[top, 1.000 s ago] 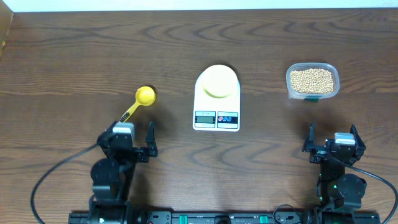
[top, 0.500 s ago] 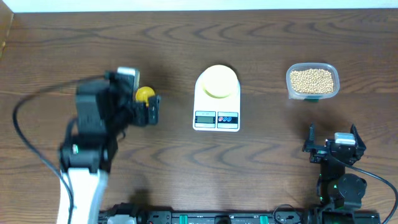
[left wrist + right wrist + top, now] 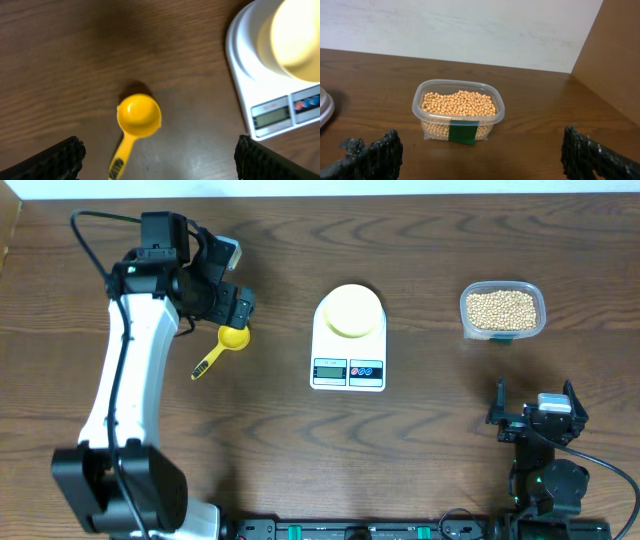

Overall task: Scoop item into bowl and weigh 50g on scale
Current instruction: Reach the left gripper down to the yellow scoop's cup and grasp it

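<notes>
My overhead feed is bright and even, the light falling from above. The table (image 3: 300, 470) grain reads sharp and shadows are faint. The left wrist feed is soft all over (motion blur, I suspect). There the bowl (image 3: 300, 40) is blown out to a pale glow and the display on the scale (image 3: 245, 100) is unreadable. A dim patch lies on the wood above the measuring spoon (image 3: 139, 115), with a faint sheen near the bottom edge. The right wrist feed is crisp: the beans (image 3: 458, 104) in the tub (image 3: 457, 83) show singly, and the wall (image 3: 470, 25) behind is brightly lit.
</notes>
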Tool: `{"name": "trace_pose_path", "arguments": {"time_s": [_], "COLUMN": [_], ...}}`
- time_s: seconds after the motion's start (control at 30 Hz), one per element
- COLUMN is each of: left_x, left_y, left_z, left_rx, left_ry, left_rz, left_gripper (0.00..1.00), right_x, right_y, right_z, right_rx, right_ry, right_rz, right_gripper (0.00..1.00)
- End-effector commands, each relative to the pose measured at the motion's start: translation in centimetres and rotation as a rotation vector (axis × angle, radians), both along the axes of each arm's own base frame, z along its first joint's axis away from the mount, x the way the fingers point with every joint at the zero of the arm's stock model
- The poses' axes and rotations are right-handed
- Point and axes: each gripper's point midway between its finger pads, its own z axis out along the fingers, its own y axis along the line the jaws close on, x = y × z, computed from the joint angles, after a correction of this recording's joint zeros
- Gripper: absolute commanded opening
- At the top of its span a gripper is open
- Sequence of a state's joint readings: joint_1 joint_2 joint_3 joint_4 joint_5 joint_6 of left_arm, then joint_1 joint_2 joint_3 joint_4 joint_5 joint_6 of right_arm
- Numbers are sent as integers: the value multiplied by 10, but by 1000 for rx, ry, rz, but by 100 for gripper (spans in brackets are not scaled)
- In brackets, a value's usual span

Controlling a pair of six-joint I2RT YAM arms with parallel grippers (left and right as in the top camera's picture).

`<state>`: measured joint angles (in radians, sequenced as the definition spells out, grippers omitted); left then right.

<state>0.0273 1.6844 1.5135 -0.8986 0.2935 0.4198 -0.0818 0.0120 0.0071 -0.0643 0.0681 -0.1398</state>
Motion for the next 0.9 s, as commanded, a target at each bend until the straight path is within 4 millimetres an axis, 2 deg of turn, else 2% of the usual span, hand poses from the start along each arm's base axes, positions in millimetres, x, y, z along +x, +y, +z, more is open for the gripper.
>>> {"name": "trace_pose_path", "arguments": {"time_s": [0.0,0.17,0.23,0.3,0.37,0.53,0.77,0.87], "left_x": [18,34,36,36,39,34,29,23], "left_y": [9,35,47,53,53,51,50,47], "left_z": [-14,-36,-48,-60,-83,-123,-145,-157], "left_rx": [31,34,33,26,20,8,1,-6], "left_ry": [-21,-14,10,34,79,175,230,260], "left_rz": [-65,-18,5,20,18,12,12,7], "left_gripper": [98,98,88,84,78,62,56,48], "right_x": [0,0,0,0,0,0,0,0], "right_y": [0,0,0,0,0,0,0,0], "right_z": [0,0,0,0,0,0,0,0], "right_rx": [-8,-8,-8,-8,-8,-8,-8,-8], "right_ry": [0,0,0,0,0,0,0,0], "right_rz": [-1,-1,-1,-1,-1,-1,-1,-1], "right_gripper": [99,99,99,99,99,99,99,99]}}
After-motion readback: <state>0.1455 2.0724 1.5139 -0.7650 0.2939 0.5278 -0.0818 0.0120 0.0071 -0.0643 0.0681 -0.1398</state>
